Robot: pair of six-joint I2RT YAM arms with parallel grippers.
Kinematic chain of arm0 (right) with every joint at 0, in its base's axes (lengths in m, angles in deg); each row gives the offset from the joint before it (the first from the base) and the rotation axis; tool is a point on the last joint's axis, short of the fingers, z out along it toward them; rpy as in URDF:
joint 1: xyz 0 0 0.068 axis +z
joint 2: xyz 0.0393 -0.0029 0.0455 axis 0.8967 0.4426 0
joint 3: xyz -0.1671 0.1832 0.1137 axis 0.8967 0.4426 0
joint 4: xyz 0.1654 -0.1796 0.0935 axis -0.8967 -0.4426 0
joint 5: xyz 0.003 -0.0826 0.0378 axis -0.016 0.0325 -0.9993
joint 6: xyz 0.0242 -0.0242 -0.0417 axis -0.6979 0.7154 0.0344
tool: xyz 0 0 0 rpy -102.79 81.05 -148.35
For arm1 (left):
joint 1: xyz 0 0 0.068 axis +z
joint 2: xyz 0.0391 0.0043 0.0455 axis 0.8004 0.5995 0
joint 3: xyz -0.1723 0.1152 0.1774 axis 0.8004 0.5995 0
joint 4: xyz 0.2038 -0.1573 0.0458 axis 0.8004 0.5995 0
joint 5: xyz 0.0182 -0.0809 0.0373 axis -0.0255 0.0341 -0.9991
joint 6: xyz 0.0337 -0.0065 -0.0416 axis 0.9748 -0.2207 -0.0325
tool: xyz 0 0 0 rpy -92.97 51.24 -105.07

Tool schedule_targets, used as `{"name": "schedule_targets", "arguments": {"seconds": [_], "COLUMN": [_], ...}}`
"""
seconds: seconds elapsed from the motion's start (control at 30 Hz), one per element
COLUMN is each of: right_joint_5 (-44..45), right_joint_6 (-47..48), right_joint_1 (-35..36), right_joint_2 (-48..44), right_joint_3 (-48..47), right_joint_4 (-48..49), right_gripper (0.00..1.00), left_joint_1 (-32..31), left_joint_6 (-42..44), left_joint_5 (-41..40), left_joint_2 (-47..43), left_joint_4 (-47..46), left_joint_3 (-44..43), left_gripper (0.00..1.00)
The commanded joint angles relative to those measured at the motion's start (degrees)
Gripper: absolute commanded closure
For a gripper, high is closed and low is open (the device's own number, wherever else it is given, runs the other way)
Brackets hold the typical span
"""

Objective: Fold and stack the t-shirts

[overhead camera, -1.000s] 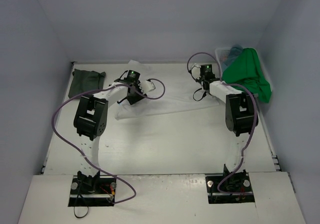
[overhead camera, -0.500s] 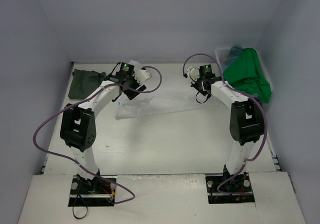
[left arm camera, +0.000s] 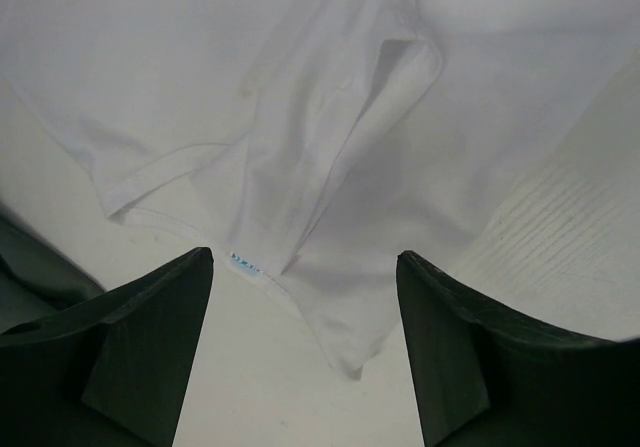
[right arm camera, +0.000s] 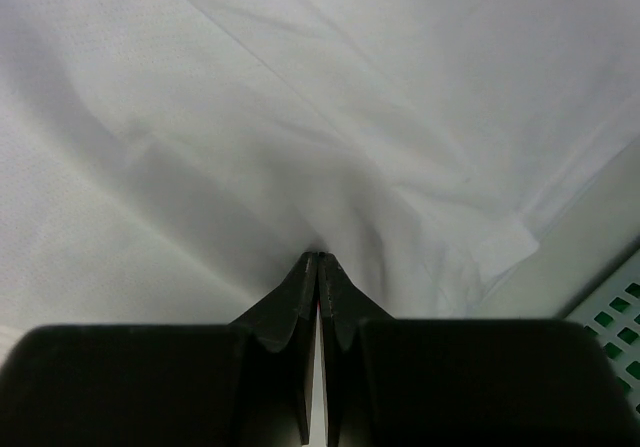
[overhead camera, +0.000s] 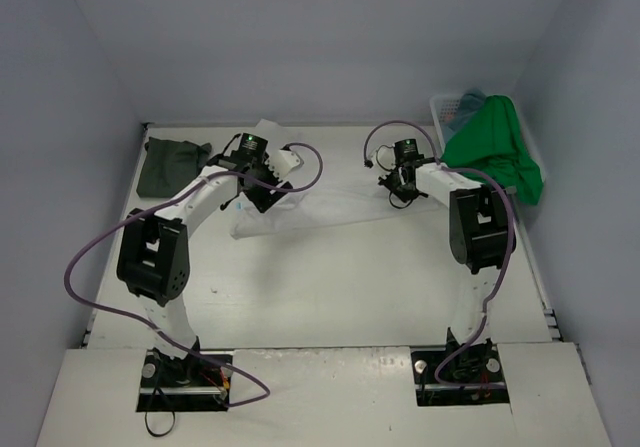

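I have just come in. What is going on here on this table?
The work is on a white t-shirt spread out on the table. The right tool is shut, pinching its cloth; the left tool hangs open above its edge. A dark grey-green t-shirt lies folded in the far left corner, and a bright green t-shirt hangs over the white basket at the right.

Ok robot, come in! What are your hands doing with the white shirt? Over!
Left gripper open above white t-shirt. Right gripper shut, pinching it. Shirt spread out, not folded. Nothing blocking, over.
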State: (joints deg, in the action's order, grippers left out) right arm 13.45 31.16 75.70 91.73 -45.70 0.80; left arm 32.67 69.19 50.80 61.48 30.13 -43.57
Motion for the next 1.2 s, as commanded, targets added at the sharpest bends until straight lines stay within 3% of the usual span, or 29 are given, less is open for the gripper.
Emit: {"name": "schedule_targets", "arguments": {"seconds": [0.0, 0.67, 1.03, 1.17], "right_joint_5": [-0.63, -1.24, -4.93, -3.45], "right_joint_6": [-0.46, 6.22, 6.75, 6.57], "right_joint_1": [-0.54, 2.00, 10.87, 15.10], "right_joint_2": [0.78, -9.75, -17.49, -19.16], "right_joint_3": [-1.82, 11.62, 18.84, 21.56], "right_joint_4": [0.58, -4.95, -12.51, -14.01], "right_gripper": [1.00, 1.00, 1.00, 1.00], "left_joint_1": [0.54, 0.45, 1.33, 2.56], "left_joint_6": [-0.76, -0.93, 1.00, -0.40], "left_joint_5": [1.36, -3.29, -13.83, -12.79], "left_joint_2": [-0.34, 5.46, 7.92, 9.42], "left_joint_4": [-1.15, -0.98, -3.79, -0.72], "left_joint_3": [-0.21, 1.55, 3.40, 2.25], "left_gripper": [0.32, 0.33, 0.33, 0.37]}}
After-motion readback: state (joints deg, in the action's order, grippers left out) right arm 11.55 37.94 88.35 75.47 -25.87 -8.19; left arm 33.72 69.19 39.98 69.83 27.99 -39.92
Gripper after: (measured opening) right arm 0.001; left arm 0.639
